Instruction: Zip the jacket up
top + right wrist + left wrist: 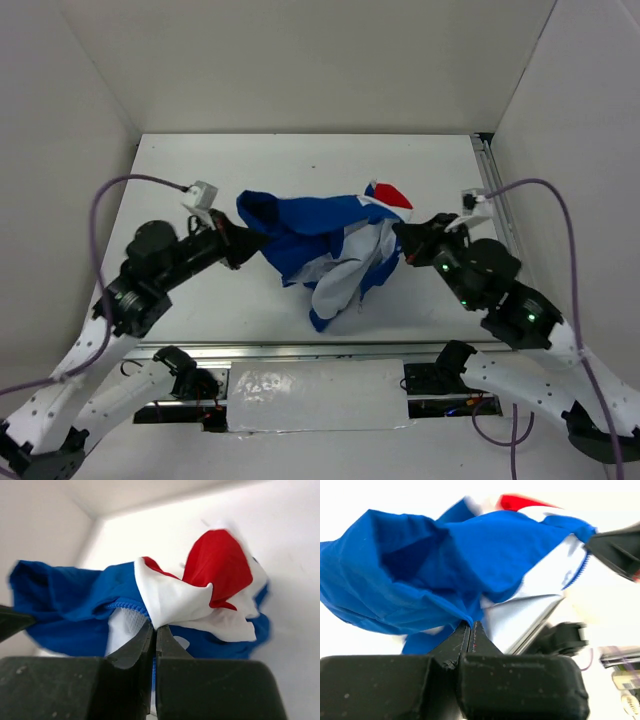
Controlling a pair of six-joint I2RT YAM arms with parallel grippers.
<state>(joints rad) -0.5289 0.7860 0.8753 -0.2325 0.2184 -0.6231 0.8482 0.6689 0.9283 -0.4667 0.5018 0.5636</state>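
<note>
jacket (325, 245) is held up bunched over the middle of the worktop (300, 160) | left tool (245, 240) is pinching its left edge | right tool (400, 236) is pinching its right edge | jacket is spanning between both tools

Overhead plus wrist close-ups (jacket (320, 225) shared)

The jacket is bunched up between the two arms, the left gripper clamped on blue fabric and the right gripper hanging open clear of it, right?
Not quite. The right gripper is not open: the right wrist view shows it shut on the white and red edge of the jacket. The rest holds: the jacket is bunched between the arms, the left gripper clamped on blue fabric.
</note>
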